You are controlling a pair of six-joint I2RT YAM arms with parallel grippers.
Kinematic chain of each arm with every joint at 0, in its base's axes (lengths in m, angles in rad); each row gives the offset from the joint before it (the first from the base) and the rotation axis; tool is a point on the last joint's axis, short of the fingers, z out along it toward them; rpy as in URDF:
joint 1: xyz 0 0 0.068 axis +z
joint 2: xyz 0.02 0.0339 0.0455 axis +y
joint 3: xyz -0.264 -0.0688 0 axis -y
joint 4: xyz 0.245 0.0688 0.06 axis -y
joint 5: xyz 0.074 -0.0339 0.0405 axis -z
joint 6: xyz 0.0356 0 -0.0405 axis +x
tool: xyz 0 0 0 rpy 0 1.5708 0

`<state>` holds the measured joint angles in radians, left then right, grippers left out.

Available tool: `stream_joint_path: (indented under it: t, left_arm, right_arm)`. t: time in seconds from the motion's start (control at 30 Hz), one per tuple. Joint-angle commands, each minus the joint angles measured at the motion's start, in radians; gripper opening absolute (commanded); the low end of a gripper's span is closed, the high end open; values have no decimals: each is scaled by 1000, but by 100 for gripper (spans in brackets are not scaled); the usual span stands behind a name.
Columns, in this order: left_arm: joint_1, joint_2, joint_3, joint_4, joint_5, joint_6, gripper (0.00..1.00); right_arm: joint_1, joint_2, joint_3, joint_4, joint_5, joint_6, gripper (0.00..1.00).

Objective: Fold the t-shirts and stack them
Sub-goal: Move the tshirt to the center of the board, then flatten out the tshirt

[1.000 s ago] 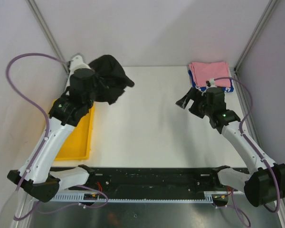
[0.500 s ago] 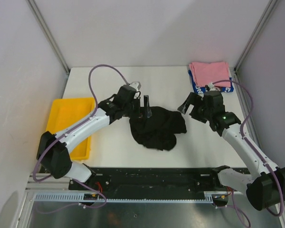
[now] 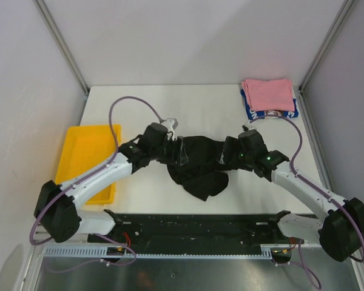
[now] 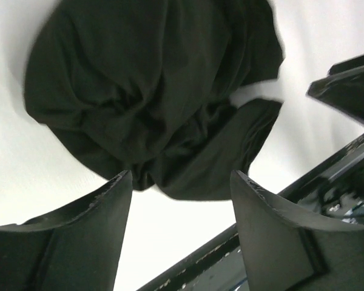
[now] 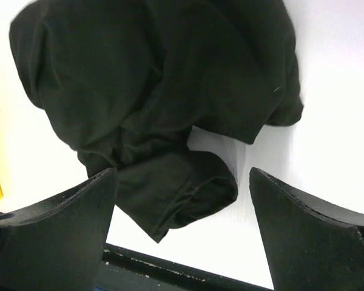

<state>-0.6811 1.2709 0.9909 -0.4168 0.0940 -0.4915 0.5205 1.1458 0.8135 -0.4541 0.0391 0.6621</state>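
Observation:
The black t-shirt (image 3: 200, 168) lies crumpled in the middle of the table, its print hidden in the folds. My left gripper (image 3: 179, 151) hovers at its left edge, open; in the left wrist view the black t-shirt (image 4: 151, 103) sits just beyond the left gripper (image 4: 181, 182), with bare table between the fingers. At the shirt's right edge my right gripper (image 3: 225, 155) is open too. In the right wrist view a folded lobe of the black t-shirt (image 5: 164, 91) lies under the right gripper (image 5: 183, 176), ungripped. A folded pink t-shirt (image 3: 267, 94) rests on a blue-and-white one (image 3: 273, 113) at the back right.
A yellow plastic tray (image 3: 88, 157) sits at the table's left edge. The dark front rail (image 3: 194, 221) runs along the near edge, close below the shirt. Grey walls and metal posts enclose the table on three sides.
My left arm swung the black t-shirt from above the tray's far end to the table middle and let it go. My right gripper moved down and toward the front rail, to the shirt's right edge.

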Motion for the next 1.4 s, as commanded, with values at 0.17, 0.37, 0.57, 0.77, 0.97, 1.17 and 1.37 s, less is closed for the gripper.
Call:
stream_joint_path:
  t: [0.17, 0.37, 0.57, 0.77, 0.97, 1.17, 1.37]
  left_arm:
    - [-48, 147, -27, 35, 48, 4, 60]
    - [-50, 256, 17, 43, 49, -6, 54]
    - [-51, 339, 69, 73, 23, -14, 57]
    - [-52, 406, 121, 81, -14, -35, 49]
    - [-22, 387, 140, 79, -74, -60, 7]
    - [112, 250, 131, 60, -88, -73, 0]
    - [303, 91, 141, 28, -42, -43, 0]
  right_arm:
    - [174, -62, -148, 66, 99, 186, 91]
    - [284, -45, -209, 121, 119, 290, 88]
    - [359, 33, -212, 184, 130, 338, 86]
    - [376, 121, -212, 250, 122, 354, 83]
    - [353, 162, -212, 273, 129, 347, 67]
    - [233, 131, -211, 211, 116, 308, 2]
    - [-77, -110, -198, -6, 129, 170, 0]
